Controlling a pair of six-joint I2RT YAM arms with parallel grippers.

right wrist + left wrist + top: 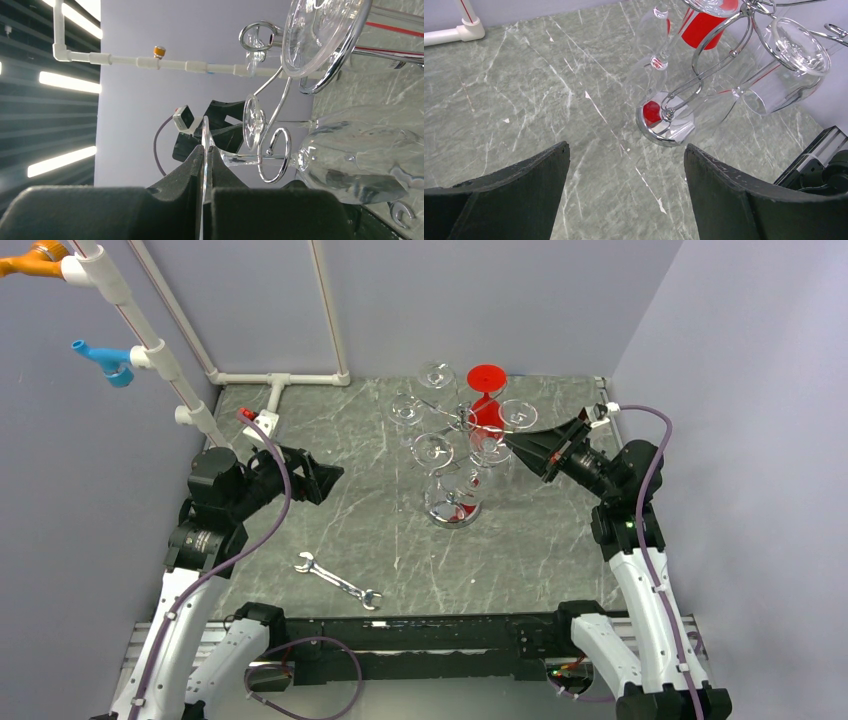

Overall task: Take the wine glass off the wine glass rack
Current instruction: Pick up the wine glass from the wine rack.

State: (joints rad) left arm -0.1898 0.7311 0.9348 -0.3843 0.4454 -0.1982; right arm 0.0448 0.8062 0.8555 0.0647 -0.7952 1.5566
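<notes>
Your right claw (205, 150) is clamped on the foot of a wine glass (350, 160) whose stem sits in a curled arm of the wine glass rack (455, 512), so grasp done, lift-off left; left claw (626, 150) stands apart, empty, above the tabletop (524, 100).

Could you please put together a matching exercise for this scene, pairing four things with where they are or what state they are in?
Things:
1. silver open-ended wrench
2. red wine glass
3. left gripper
4. right gripper

Places or states:
A. shut on the foot of a clear wine glass
B. lying flat on the grey marble table, near the arm bases
C. open, holding nothing
D. hanging upside down on the chrome wire rack

Pairs: 1-B, 2-D, 3-C, 4-A
</notes>
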